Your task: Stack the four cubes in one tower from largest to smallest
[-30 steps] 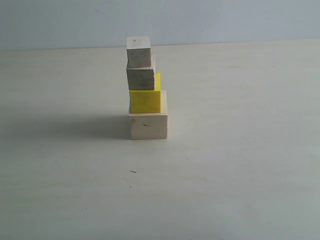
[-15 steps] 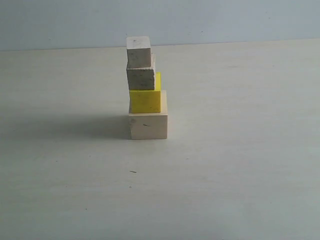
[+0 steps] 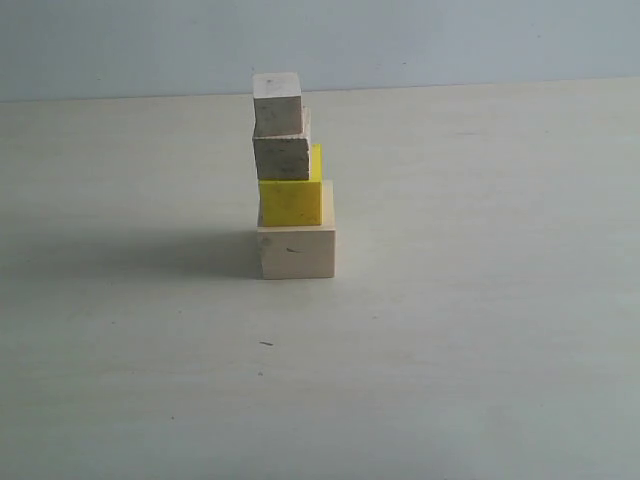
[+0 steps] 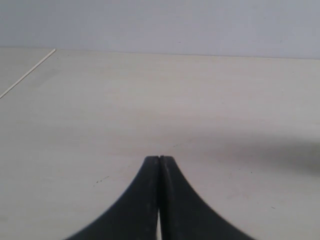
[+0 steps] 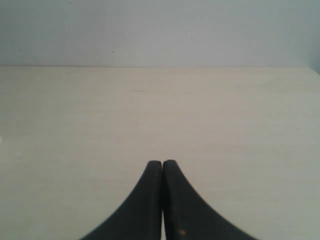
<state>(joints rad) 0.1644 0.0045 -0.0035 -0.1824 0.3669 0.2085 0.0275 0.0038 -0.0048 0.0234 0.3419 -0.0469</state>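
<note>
While the left gripper point(image 4: 159, 159) is seen closed on nothing, the tower point(image 3: 290, 176) is found standing on the table point(image 3: 480, 300): big wood cube point(image 3: 296, 252), yellow cube point(image 3: 290, 203), grey cube point(image 3: 281, 156), small cube point(image 3: 277, 102) topmost. The right gripper point(image 5: 162, 162) is likewise closed, empty. The cubes are judged light, rigid and easily toppled; opposite flat faces should be gripped.

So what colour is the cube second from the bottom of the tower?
Bright yellow cube, sitting on the large pale wood cube. It shows best in the exterior view.
</note>
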